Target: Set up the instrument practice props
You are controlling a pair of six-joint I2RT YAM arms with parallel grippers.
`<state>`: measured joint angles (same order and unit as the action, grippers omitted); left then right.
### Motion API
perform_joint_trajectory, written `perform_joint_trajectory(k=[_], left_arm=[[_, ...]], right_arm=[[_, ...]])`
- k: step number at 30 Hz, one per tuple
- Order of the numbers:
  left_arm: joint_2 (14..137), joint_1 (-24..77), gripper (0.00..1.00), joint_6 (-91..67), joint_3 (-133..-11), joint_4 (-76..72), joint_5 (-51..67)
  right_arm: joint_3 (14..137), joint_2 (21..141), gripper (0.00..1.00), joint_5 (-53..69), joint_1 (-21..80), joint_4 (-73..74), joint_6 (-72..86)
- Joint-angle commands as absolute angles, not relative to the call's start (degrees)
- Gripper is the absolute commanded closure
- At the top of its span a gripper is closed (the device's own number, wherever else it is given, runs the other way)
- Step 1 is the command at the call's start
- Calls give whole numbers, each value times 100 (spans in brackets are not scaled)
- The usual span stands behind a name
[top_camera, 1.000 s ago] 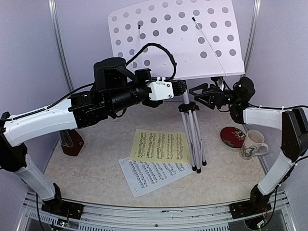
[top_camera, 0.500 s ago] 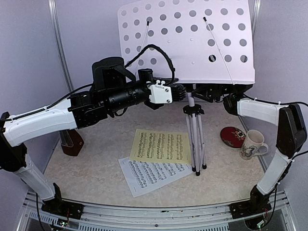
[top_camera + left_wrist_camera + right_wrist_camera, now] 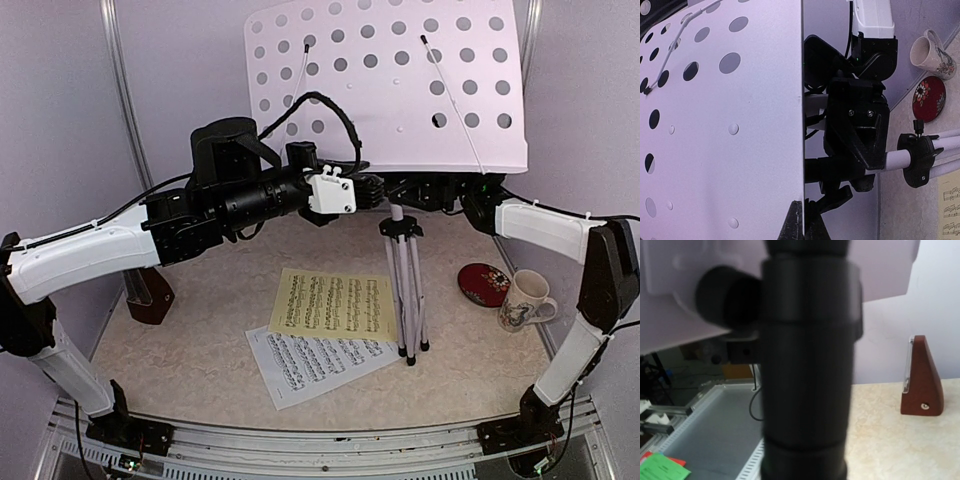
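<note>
Since a second ago we've got the right gripper (image 3: 405,188) tucked under the music stand (image 3: 390,105) desk, can't tell its grip. The left gripper (image 3: 374,190) is pressed together beside it.

Robot lab test cell: lilac backdrop walls (image 3: 60,100), aluminium frame rail (image 3: 300,436), marble-patterned tabletop (image 3: 200,385).

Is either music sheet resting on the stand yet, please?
No, the yellow sheet and the white sheet both lie flat on the table by the stand.
</note>
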<state>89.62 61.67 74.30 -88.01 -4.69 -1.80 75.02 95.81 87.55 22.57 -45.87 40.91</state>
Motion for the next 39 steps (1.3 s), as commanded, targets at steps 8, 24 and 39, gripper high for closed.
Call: perform_joint_trajectory(k=[8,24,39], left_arm=[[8648,6226,95,7583,-9047,-2468,22],[8015,6342,33,6606,-8425,-2917,-117],[6564,5494,25,1926,-5500,-3225,-244]], right_arm=[[7786,9436,100,8593,2353,-4603,4194],[9064,9514,100,8334,2251,-4018,3949],[9304,9692,100,7502,2131,-4744,4335]])
